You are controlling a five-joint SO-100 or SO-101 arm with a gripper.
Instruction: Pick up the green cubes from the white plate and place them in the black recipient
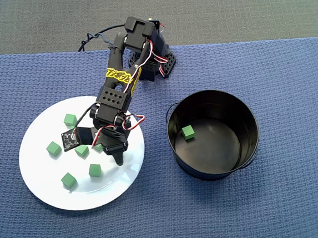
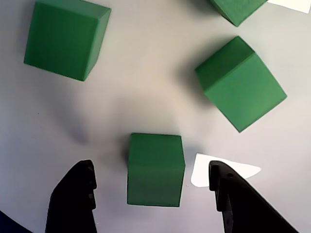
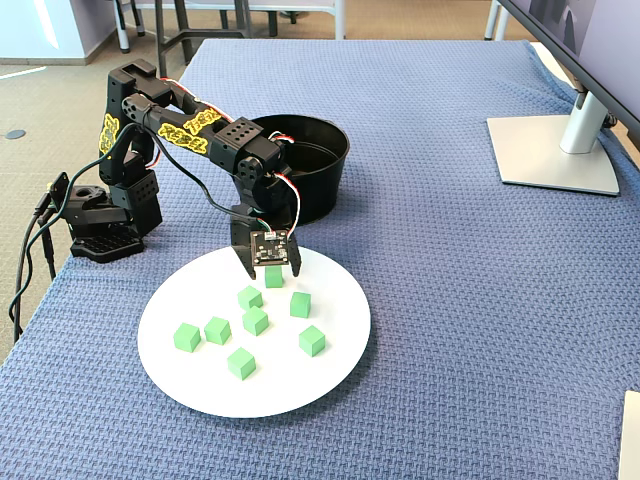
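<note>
Green cubes: eight are counted on the white plate [image 3: 190,385] in the fixed view, one [image 3: 274,276] of them set between the gripper's fingers; a ninth cube [image 1: 188,132] is seen on the floor of the black pot [image 1: 246,161] in the overhead view.

Arm: bent forward and down over the plate's rim nearest the pot. The gripper [image 2: 153,194] is held spread, its two black fingers [image 2: 73,194] standing apart from either side of the cube, not touching it.

Surroundings: a blue woven cloth [image 3: 450,300] is laid over the table; a monitor stand [image 3: 555,150] is set well apart at the fixed view's right.
</note>
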